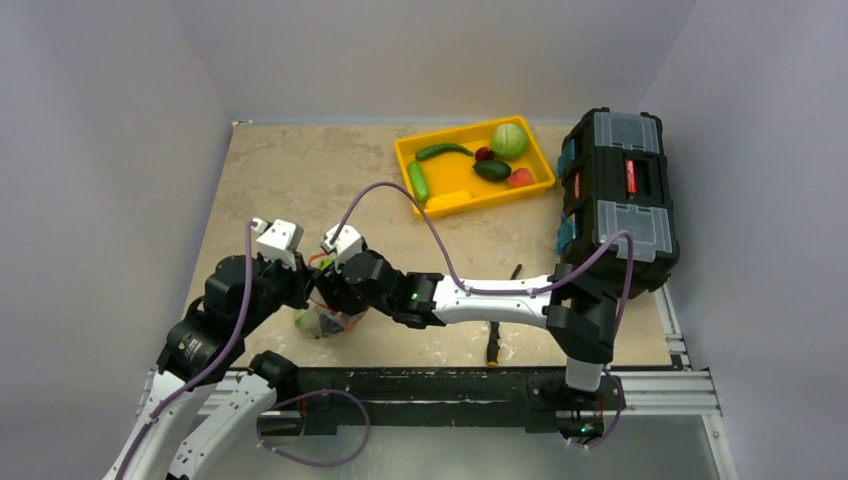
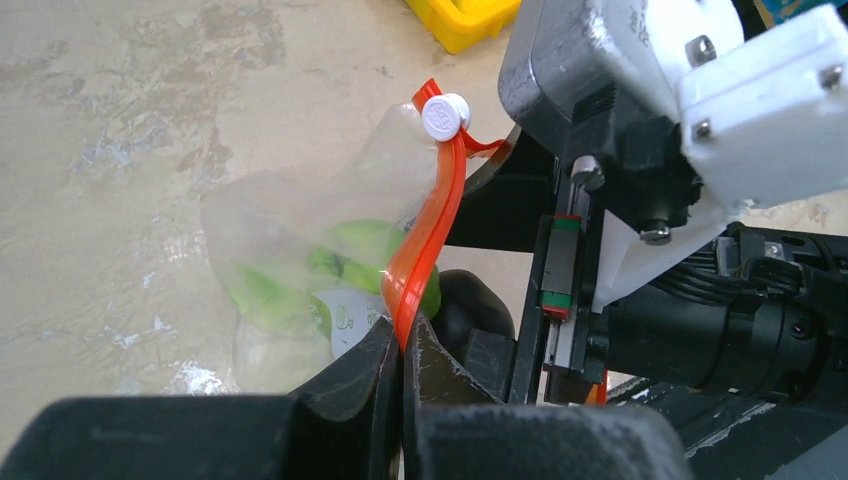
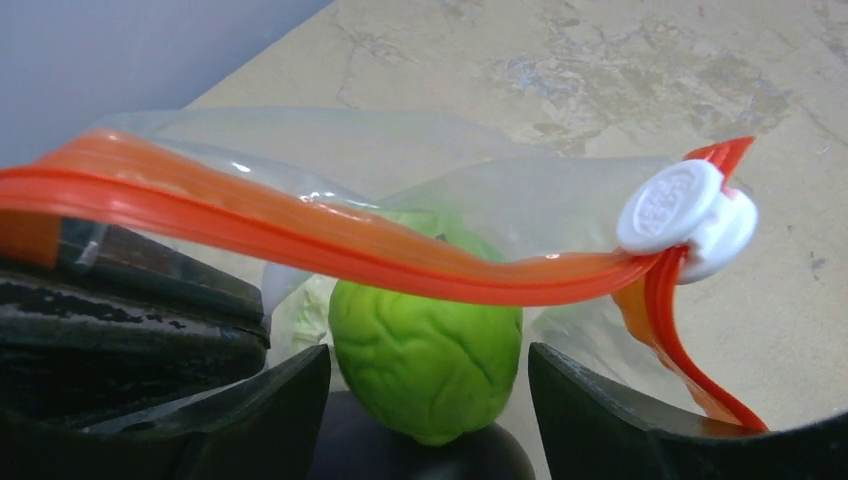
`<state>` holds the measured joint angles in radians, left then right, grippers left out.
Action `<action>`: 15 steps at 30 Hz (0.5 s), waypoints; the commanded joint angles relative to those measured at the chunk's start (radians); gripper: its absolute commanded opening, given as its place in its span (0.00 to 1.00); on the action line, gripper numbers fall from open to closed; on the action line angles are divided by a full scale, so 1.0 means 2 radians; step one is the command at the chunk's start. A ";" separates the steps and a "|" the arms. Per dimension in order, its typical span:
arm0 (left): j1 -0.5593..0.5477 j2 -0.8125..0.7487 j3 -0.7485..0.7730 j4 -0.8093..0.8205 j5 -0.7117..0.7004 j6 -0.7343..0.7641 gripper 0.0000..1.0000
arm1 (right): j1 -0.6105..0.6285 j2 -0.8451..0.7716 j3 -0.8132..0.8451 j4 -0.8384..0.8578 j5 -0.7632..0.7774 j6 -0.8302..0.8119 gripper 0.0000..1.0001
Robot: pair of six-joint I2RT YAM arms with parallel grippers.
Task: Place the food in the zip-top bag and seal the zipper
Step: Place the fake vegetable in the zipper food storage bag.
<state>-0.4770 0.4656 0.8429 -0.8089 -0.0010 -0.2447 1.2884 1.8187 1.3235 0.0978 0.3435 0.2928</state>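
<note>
The clear zip-top bag (image 1: 322,322) lies near the table's front left, between both grippers. My left gripper (image 2: 402,345) is shut on the orange-red zipper (image 2: 432,225) near one end. The white slider (image 2: 445,115) sits at the strip's far end. Green food (image 2: 352,258) shows through the bag (image 2: 285,250). In the right wrist view the zipper (image 3: 330,245) runs across, with the slider (image 3: 682,215) at its right. My right gripper (image 3: 430,400) is open, its fingers (image 3: 265,400) on either side of a wrinkled green food piece (image 3: 425,350) without touching it.
A yellow tray (image 1: 442,198) at the back holds a green round piece (image 1: 509,140), cucumbers, a dark green piece and red pieces. A black toolbox (image 1: 615,190) stands at the right. A screwdriver lies near the front edge.
</note>
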 commanded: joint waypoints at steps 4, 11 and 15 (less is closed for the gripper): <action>-0.003 0.007 0.007 0.041 0.013 -0.004 0.00 | -0.001 -0.026 -0.020 0.056 -0.028 0.009 0.89; -0.002 0.009 0.007 0.036 -0.019 -0.009 0.00 | -0.002 -0.094 -0.054 0.034 -0.021 0.015 0.91; -0.003 0.030 0.010 0.025 -0.057 -0.016 0.00 | -0.002 -0.140 -0.068 0.019 -0.014 0.015 0.85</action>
<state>-0.4793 0.4839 0.8425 -0.8013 -0.0349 -0.2523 1.2781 1.6577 1.1992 0.1249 0.3115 0.3130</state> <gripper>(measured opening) 0.003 0.875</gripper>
